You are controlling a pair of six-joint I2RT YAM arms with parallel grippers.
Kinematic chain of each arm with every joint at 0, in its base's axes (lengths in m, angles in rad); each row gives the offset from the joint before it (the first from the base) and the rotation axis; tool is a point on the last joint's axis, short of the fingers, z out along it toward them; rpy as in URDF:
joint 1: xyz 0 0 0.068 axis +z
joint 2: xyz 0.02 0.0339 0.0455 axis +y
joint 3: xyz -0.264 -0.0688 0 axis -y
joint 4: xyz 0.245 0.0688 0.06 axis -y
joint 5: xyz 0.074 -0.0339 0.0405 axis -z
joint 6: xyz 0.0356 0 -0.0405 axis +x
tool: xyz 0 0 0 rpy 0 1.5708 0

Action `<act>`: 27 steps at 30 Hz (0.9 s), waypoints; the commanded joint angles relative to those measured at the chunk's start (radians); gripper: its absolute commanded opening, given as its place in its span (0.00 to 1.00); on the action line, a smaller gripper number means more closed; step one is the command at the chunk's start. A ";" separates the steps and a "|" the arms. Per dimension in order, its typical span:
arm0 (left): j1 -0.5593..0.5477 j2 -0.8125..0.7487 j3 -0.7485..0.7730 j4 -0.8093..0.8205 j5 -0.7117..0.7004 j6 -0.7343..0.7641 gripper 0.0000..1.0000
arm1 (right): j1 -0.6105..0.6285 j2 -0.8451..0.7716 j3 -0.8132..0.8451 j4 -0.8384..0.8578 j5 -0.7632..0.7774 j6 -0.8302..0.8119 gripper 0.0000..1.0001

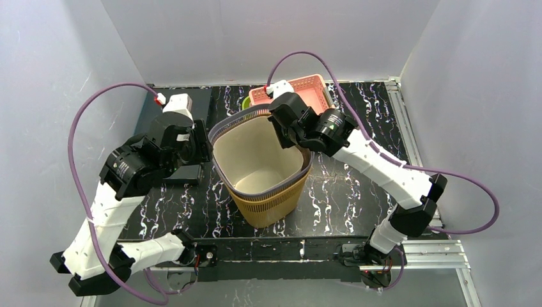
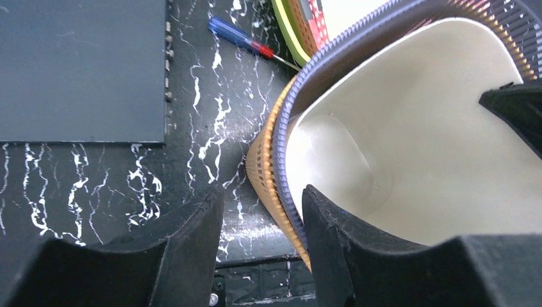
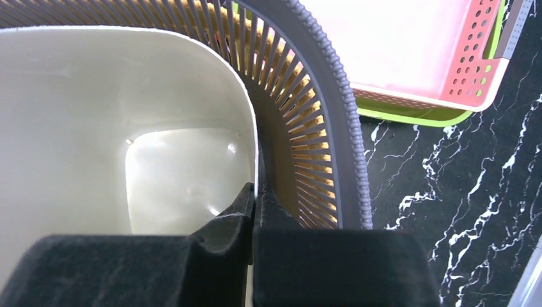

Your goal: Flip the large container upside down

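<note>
Robotics lab test cell, not a lived-in room. Plain pale wall panels box in three sides. The tabletop is covered in black marble-print sheet, and a bare aluminium rail runs along its near right edge. The white-and-black left arm and right arm are mounted at the near edge, each trailing a loose purple cable. Goods on top are household ones: large container, pink basket, screwdriver.
</note>
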 commanded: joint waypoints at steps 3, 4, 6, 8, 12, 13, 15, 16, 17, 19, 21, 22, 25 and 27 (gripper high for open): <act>0.070 0.041 0.098 -0.073 -0.097 0.071 0.45 | 0.015 0.040 0.044 0.114 -0.046 0.164 0.01; 0.092 0.052 0.105 -0.074 -0.090 0.088 0.44 | 0.020 0.046 0.043 0.137 -0.048 0.187 0.01; 0.136 0.070 0.121 -0.068 -0.071 0.120 0.42 | 0.034 0.059 0.049 0.170 -0.045 0.229 0.01; 0.171 0.089 0.133 -0.056 -0.052 0.148 0.41 | 0.052 0.083 0.072 0.193 -0.040 0.255 0.01; 0.247 0.141 0.196 -0.065 -0.034 0.196 0.40 | 0.065 0.150 0.168 0.174 -0.039 0.257 0.01; 0.275 0.155 0.213 -0.072 -0.025 0.205 0.40 | 0.065 0.163 0.188 0.172 -0.053 0.256 0.01; 0.327 0.171 0.246 -0.081 -0.002 0.220 0.40 | 0.065 0.178 0.220 0.164 -0.062 0.252 0.01; 0.347 0.174 0.264 -0.085 0.010 0.222 0.40 | 0.065 0.181 0.229 0.159 -0.051 0.246 0.01; 0.362 0.174 0.285 -0.089 0.024 0.222 0.41 | 0.065 0.182 0.240 0.154 -0.038 0.236 0.01; 0.370 0.168 0.320 -0.091 0.059 0.217 0.43 | 0.065 0.168 0.259 0.151 -0.008 0.215 0.01; 0.371 0.160 0.346 -0.099 0.107 0.200 0.46 | 0.064 0.155 0.280 0.158 -0.005 0.194 0.01; 0.372 0.156 0.354 -0.104 0.134 0.192 0.48 | 0.064 0.151 0.290 0.163 -0.014 0.182 0.01; 0.371 0.132 0.349 -0.102 0.222 0.158 0.53 | 0.064 0.132 0.300 0.172 -0.036 0.170 0.01; 0.371 0.110 0.335 -0.093 0.272 0.144 0.54 | 0.064 0.111 0.290 0.181 -0.032 0.170 0.01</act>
